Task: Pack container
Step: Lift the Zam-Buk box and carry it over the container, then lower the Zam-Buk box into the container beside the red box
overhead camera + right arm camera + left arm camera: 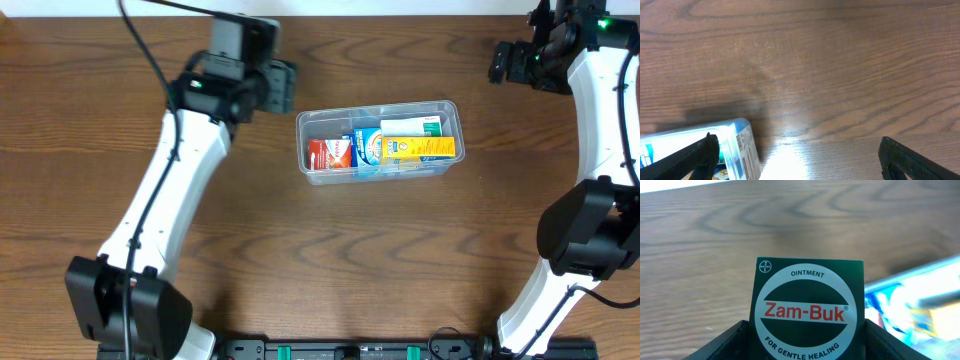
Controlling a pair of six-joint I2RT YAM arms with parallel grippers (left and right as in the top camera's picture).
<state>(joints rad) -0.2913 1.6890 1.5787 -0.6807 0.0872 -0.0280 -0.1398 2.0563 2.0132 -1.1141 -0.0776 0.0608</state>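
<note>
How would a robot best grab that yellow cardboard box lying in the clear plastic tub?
Probably from straight above, pinching the yellow cardboard box across its narrow width: it lies flat with its top face exposed, and the walls of the clear plastic tub block sideways approaches.

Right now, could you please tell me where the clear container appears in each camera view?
Overhead: the container sits mid-table, slightly above the picture's centre.
Left wrist: the container is blurred at the right edge, right of the Zam-Buk box.
Right wrist: only one rounded corner of the container shows, bottom left.
Shared landmark: the wooden table under it in all three.
</note>
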